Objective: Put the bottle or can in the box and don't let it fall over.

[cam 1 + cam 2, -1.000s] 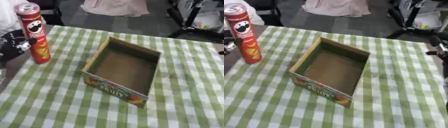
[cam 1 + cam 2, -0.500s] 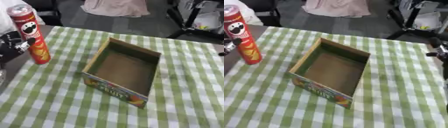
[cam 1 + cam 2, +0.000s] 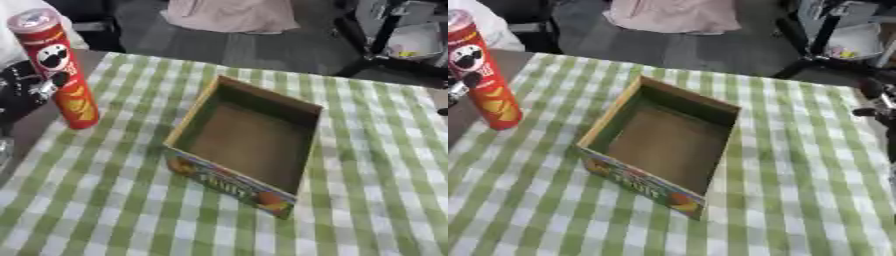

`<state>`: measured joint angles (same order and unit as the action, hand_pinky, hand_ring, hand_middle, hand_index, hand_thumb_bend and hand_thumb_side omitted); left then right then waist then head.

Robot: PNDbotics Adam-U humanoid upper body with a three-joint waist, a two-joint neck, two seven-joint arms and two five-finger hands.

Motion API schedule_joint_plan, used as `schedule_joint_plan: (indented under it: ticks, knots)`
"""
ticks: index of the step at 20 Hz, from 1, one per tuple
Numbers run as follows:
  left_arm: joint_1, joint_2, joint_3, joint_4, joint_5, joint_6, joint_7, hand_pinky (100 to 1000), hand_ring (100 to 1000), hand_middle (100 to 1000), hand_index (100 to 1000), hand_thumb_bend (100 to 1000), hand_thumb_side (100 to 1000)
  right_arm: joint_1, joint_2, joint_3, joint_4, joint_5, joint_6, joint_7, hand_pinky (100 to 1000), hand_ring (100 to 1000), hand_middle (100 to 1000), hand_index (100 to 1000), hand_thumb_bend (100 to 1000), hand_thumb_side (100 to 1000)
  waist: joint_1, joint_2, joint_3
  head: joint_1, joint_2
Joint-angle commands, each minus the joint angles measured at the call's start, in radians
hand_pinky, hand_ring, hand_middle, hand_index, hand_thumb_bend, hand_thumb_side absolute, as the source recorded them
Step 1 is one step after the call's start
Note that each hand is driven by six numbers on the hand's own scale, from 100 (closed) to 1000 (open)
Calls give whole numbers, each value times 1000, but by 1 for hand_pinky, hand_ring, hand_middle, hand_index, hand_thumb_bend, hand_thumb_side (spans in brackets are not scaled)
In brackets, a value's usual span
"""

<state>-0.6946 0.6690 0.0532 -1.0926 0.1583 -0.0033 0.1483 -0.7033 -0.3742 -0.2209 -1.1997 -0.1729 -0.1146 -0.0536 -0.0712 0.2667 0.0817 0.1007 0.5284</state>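
Gripping the red can [image 3: 61, 70], the left hand [image 3: 26, 90] shows more in the left eye view, though cut off in both.

Evenly and softly lit, moderately bright, with no single strong source apparent. Slightly soft throughout, without crisp edges anywhere. Deepest shade inside the open box [image 3: 249, 137], darkest along its far inner wall, with brown floor paler toward the near side. Faint, diffuse shadow on the green checked cloth [image 3: 114, 200] beside the box's near wall. Dull highlight on the silvery top of the red can [image 3: 61, 65]; printed face smeared. Smudged lettering on the box's front panel. Background floor and dark stand legs beyond the table washed out and unfocused. Left hand [image 3: 22, 92] a dark, indistinct mass at the frame edge.
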Motion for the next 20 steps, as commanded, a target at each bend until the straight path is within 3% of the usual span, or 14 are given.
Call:
schedule_joint_plan:
  ticks: [1,20]
  knots:
    - [-21,20,11,-9,7,-3,13,1000,880,806,899,799,507,-20,-22,-4,-11,-6,-2,3,536,892,1000,796,1000,541,6,-13,-2,1,-16]
    - [-54,8,10,2,-6,-20,62,1000,876,787,885,856,521,-24,-21,-4,-11,-5,8,2,534,880,1000,791,1000,541,9,2,-11,4,-21]
